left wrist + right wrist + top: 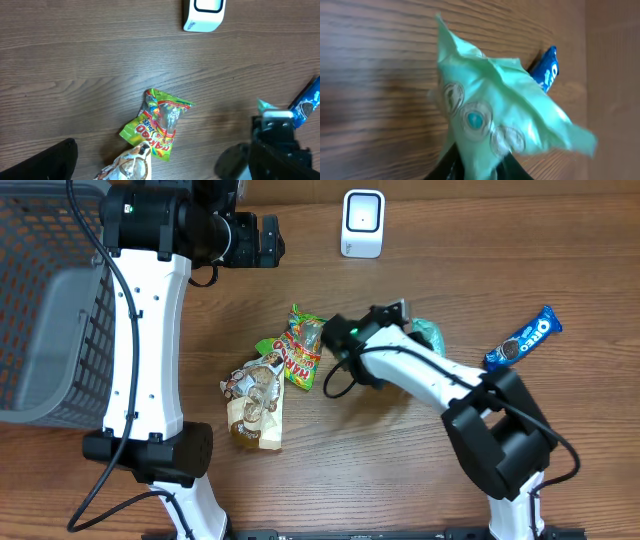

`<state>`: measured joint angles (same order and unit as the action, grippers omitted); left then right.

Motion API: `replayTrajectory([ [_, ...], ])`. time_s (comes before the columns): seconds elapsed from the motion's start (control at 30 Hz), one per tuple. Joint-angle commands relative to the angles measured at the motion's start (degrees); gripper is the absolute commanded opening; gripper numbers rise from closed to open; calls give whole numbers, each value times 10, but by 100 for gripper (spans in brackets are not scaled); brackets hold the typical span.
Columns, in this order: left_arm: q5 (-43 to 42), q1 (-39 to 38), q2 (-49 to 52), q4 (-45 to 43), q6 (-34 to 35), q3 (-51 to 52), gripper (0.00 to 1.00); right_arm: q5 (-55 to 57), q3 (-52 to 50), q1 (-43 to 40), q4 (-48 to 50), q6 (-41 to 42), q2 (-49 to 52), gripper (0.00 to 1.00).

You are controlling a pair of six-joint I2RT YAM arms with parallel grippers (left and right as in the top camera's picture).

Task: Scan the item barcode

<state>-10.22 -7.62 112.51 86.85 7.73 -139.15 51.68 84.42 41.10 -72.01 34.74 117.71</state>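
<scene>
Gripping a green packet [490, 115], the right gripper [475, 167] reaches across the table [500, 240], arm bent low.
Left gripper [265, 240] hangs open.

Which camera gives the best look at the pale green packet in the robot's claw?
The right wrist view: the pale green packet fills the frame, its printed circles plain, rising from the right gripper. Overhead shows only a green corner behind the arm; the left wrist view shows just a tip.

Brown wood-grain table [400, 500]
</scene>
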Motion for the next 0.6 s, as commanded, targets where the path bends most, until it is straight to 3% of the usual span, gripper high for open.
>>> replayTrajectory([
  [0.0, 3, 1, -5, -1, -4, -5, 100, 30, 5, 31, 4, -5, 1, 23],
  [0.1, 3, 1, -5, -1, -4, -5, 100, 18, 9, 64, 6, -5, 0, 27],
  [0.17, 3, 1, -5, -1, -4, -5, 100, 10, 9, 84, 8, -5, 1, 35],
  [0.3, 3, 1, -5, -1, -4, -5, 100, -35, 12, 102, 3, 10, 0, 63],
  [0.4, 3, 1, -5, -1, -4, -5, 100, -101, 37, 83, -35, 65, -6, 66],
  [0.57, 3, 1, -5, -1, -4, -5, 100, -272, 54, -17, -24, 56, -72, 66],
])
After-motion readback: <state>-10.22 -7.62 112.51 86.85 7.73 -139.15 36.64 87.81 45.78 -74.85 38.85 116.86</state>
